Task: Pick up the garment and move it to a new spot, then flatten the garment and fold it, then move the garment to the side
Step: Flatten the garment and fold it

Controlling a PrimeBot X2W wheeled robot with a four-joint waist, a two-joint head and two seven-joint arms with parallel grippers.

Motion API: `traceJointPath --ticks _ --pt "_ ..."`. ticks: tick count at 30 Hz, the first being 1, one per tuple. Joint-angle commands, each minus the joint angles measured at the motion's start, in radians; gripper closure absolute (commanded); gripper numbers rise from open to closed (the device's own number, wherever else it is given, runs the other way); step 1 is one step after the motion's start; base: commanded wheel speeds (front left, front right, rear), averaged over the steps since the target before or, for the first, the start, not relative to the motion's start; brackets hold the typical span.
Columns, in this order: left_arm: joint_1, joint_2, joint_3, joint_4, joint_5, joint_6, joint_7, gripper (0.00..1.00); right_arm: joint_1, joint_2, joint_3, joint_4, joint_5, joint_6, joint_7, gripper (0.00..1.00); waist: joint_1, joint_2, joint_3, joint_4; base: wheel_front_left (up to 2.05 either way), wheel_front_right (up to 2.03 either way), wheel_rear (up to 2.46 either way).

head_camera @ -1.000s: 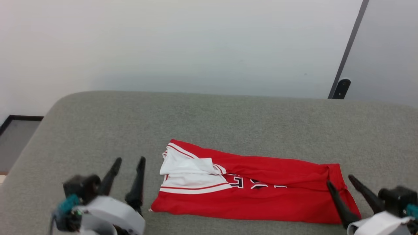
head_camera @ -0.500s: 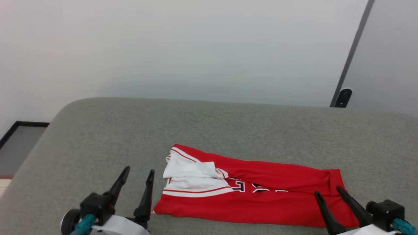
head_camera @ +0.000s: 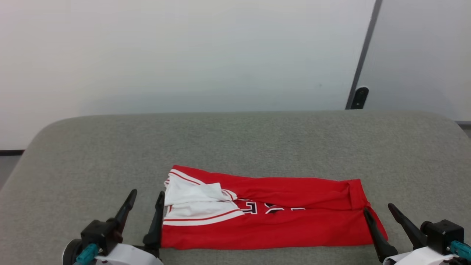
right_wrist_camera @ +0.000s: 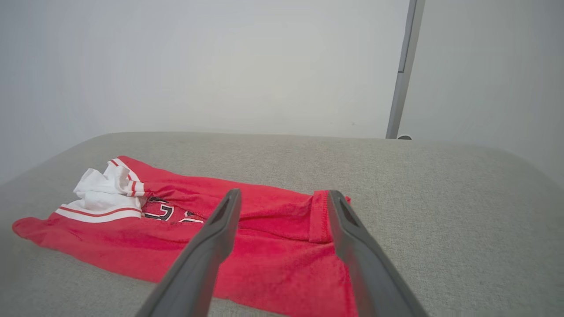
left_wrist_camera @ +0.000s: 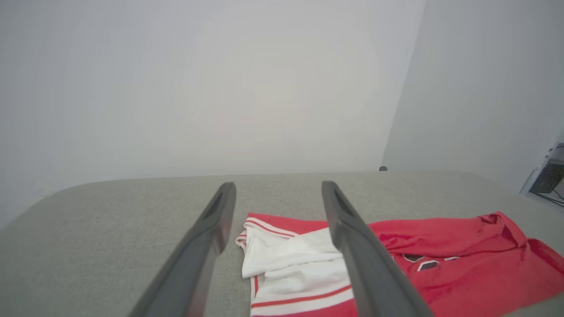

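Observation:
The garment (head_camera: 279, 228) is a red jersey folded into a long strip, lying on the grey cushioned surface (head_camera: 257, 140) near its front. A bunched white sleeve (head_camera: 191, 195) with striped trim sits at its left end, with black-and-white lettering beside it. My left gripper (head_camera: 147, 192) stands open at the garment's left edge, its inner finger right beside the cloth. My right gripper (head_camera: 378, 208) is open at the right end, its inner finger over the red corner. The left wrist view shows the left gripper (left_wrist_camera: 277, 186) above the sleeve (left_wrist_camera: 286, 255). The right gripper (right_wrist_camera: 283, 193) hovers over the red hem (right_wrist_camera: 273, 259).
A pale wall rises behind the cushion. A dark vertical strip with a small black fitting (head_camera: 360, 96) stands at the back right. The cushion's rounded left edge drops to the floor (head_camera: 7, 165). Bare grey cushion stretches behind and on both sides of the garment.
The head camera has turned, shifting the whole picture. My left gripper has come closer to the garment's left edge. Both grippers stay open, and the garment lies the same.

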State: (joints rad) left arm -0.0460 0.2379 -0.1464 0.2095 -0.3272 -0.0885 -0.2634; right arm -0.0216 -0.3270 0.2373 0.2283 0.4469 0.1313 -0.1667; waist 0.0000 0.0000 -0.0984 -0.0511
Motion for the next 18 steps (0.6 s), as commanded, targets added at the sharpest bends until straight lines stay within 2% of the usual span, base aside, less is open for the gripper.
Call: traceJointPath --ticks 1,5,18 --pt "-0.015 -0.009 0.012 0.003 0.002 -0.009 -0.001 0.0 -0.006 0.003 0.002 0.001 0.008 -0.001 0.008 0.0 0.0 0.0 0.013 -0.016 0.0 0.0 0.0" --pt "-0.039 -0.013 0.022 0.03 0.013 -0.025 -0.001 0.0 -0.048 -0.017 0.02 0.009 0.035 -0.001 0.079 0.0 0.0 0.0 0.023 -0.018 0.0 0.0 0.0" --pt "-0.138 0.025 0.023 0.092 -0.024 -0.043 -0.001 0.0 -0.273 -0.144 0.06 0.118 0.192 -0.001 0.555 0.0 0.0 0.0 0.084 0.034 0.0 0.0 0.0"
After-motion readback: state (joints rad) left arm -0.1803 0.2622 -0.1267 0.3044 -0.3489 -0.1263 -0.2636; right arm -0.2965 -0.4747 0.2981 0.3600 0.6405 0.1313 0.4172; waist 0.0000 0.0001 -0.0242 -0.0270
